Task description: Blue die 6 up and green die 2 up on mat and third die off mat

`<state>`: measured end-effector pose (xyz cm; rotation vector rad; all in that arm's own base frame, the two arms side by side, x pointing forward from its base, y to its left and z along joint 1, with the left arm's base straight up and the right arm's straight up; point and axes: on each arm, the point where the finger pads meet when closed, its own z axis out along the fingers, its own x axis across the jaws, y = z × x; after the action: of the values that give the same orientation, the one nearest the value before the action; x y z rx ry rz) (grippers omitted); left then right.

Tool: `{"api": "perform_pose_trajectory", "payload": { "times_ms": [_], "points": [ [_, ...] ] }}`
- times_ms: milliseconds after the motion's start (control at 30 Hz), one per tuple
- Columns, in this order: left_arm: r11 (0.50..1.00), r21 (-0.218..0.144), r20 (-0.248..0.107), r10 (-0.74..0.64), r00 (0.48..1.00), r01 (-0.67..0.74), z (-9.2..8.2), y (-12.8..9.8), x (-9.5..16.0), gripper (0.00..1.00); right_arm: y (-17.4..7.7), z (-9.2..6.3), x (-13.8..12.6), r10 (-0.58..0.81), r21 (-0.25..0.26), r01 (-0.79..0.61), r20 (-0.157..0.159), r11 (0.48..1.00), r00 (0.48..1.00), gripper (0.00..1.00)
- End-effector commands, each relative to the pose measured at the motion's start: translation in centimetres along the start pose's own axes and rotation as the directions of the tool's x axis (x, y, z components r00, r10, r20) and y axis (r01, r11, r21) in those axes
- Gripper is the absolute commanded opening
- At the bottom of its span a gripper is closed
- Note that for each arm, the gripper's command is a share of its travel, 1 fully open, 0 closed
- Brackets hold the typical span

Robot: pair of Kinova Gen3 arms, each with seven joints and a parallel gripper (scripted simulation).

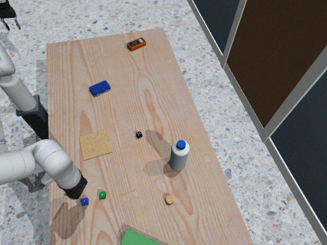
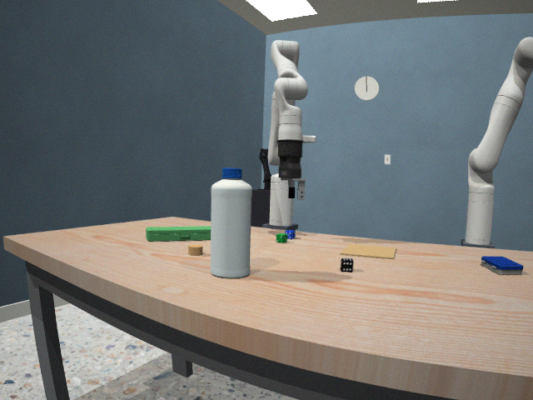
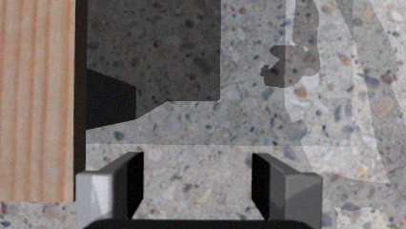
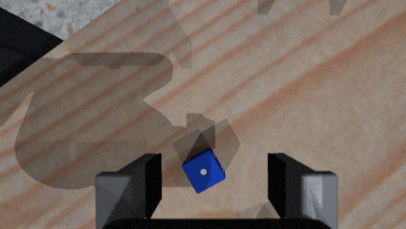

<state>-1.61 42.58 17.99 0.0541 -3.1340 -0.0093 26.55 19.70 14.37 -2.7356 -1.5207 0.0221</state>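
1. Right wrist view: the right gripper point(image 1: 73, 195) point(image 2: 296, 196) point(image 4: 214, 176) stands wide open above the blue die point(image 1: 84, 201) point(image 2: 290, 234) point(image 4: 204, 172), holding nothing. The wide spread leaves room on both sides of the die, which suits an approach from overhead.

2. The blue die rests flat on the table point(image 1: 118, 105) point(image 2: 258, 310) point(image 4: 310, 119), a single dot up. If it is numbered the usual way, 6 is underneath, so it probably needs a half turn, perhaps as two quarter rolls.

3. The die sits askew to the fingers. Closing now might catch its corners and twist it, so lining the wrist up with two opposite faces seems wise before going down.

4. The green die point(image 1: 102, 195) point(image 2: 281, 237) lies near the blue one, also off the mat point(image 1: 95, 144) point(image 2: 369, 251); its top number is too small to trust. A low sweep of the fingers could nudge it.

5. The black die point(image 1: 139, 135) point(image 2: 346, 264) is beside the mat, not on it — just what the task wants, so it can stay put.

6. The left gripper point(image 1: 13, 28) point(image 3: 197, 176) is open and empty over the floor, beyond the table edge — out of the other arm's way.
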Motion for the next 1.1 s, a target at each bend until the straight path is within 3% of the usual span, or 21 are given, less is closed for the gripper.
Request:
{"api": "perform_pose_trajectory", "payload": {
  "times_ms": [0, 233, 500, 567, 800, 1067],
  "points": [
    [1.000, 0.006, 0.007, 0.002, 1.000, -0.002, 0.0, -0.1, -0.2, 1.00, -0.4, 0.3, 0.1, 0.042, -0.003, -0.042, 0.002, 0.999, 0.999, 1.00],
    [1.000, 0.006, 0.007, 0.002, 1.000, -0.002, 0.0, -0.1, -0.2, 1.00, -0.7, 0.7, 0.5, 0.258, 0.001, -0.258, 0.004, 0.966, 0.966, 1.00],
    [1.000, 0.006, 0.007, 0.002, 1.000, -0.002, 0.0, -0.1, -0.2, 1.00, -0.9, 1.3, 0.9, 0.518, 0.002, -0.518, 0.008, 0.855, 0.855, 1.00],
    [1.000, 0.006, 0.007, 0.002, 1.000, -0.002, 0.0, -0.1, -0.2, 1.00, -0.9, 1.3, 0.9, 0.518, 0.002, -0.518, 0.008, 0.855, 0.855, 1.00],
    [1.000, 0.006, 0.007, 0.002, 1.000, -0.002, 0.0, -0.1, -0.2, 1.00, -0.9, 1.8, 1.2, 0.727, 0.001, -0.727, 0.011, 0.687, 0.687, 1.00],
    [1.000, 0.006, 0.007, 0.002, 1.000, -0.002, 0.0, -0.1, -0.2, 1.00, -0.7, 2.4, 1.4, 0.905, -0.003, -0.905, 0.011, 0.426, 0.426, 1.00]
  ]
}}
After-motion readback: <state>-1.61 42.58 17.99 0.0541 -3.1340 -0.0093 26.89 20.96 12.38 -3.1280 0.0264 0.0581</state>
